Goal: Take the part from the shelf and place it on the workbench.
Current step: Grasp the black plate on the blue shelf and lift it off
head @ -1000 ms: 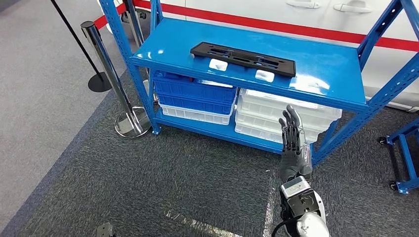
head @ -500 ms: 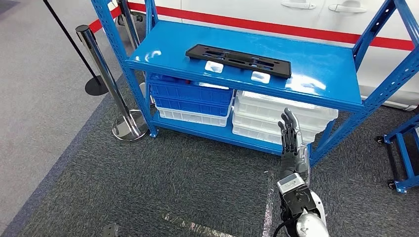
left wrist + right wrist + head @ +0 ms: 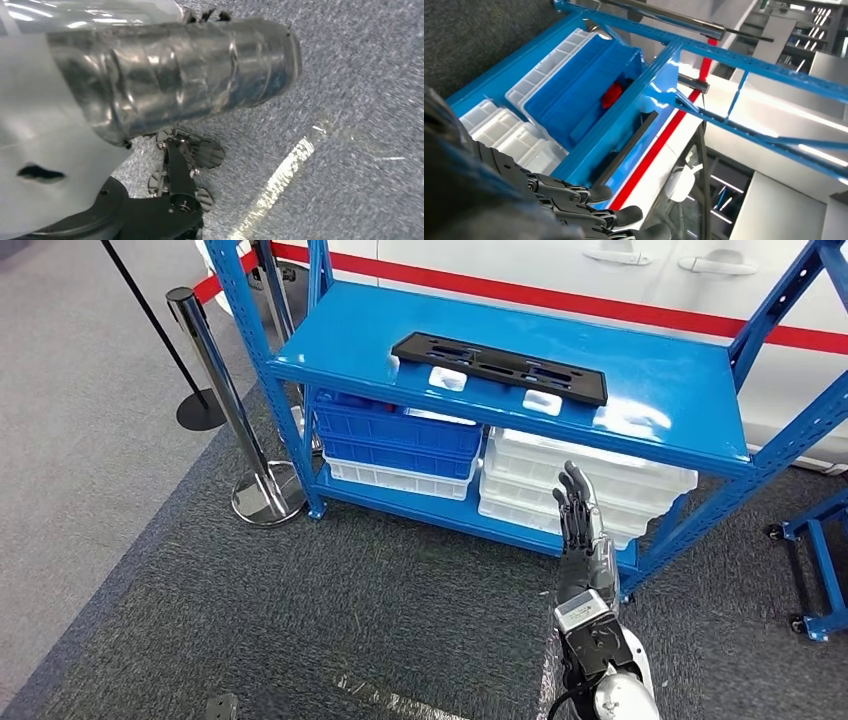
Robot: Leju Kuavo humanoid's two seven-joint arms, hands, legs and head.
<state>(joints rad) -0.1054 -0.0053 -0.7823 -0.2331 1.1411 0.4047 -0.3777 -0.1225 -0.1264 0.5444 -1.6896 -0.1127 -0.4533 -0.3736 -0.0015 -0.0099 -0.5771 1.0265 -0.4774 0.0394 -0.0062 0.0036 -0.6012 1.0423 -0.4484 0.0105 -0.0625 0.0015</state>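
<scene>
Fingers (image 3: 575,502) of right hand (image 3: 582,540) straight, slightly apart, holding nothing, raised before lower bins; left hand's state: cannot tell. Part (image 3: 498,367) flat near front edge of shelf (image 3: 660,390) top, well apart from hand. No readable writing

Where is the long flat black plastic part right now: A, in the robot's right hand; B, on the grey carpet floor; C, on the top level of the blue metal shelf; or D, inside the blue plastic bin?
C: the long flat black plastic part lies on the top level of the blue metal shelf, while the right hand is raised in front of the shelf, holding nothing.
</scene>
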